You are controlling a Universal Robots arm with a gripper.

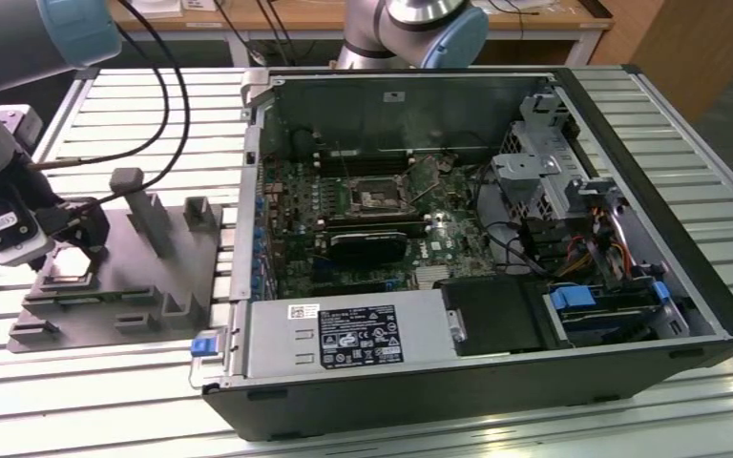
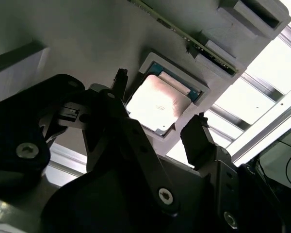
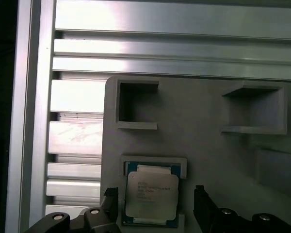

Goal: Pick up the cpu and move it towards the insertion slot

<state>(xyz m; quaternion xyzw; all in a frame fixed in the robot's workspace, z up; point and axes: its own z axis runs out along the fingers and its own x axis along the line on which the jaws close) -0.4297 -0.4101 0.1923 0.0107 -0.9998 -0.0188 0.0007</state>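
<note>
The cpu (image 3: 151, 194) is a flat square chip with a silvery top, lying in a shallow square pocket of the grey plastic fixture (image 3: 199, 126). In both wrist views my gripper (image 3: 155, 194) is open, with one dark finger on each side of the cpu (image 2: 157, 102) and a gap between each finger and the chip. The exterior view puts the gripper (image 1: 68, 237) low over the near-left part of the fixture (image 1: 137, 277). The insertion slot (image 1: 377, 197), a square metal-framed socket, sits on the green board inside the open computer case, far towards the exterior view's right of the gripper.
The computer case (image 1: 469, 239) lies open on the slatted aluminium table (image 1: 112, 382), its tall side wall between fixture and board. Upright grey posts (image 1: 150, 215) rise from the fixture near the gripper. A black fan shroud (image 1: 364, 250) sits beside the socket. Cables (image 1: 169, 105) hang from the arm.
</note>
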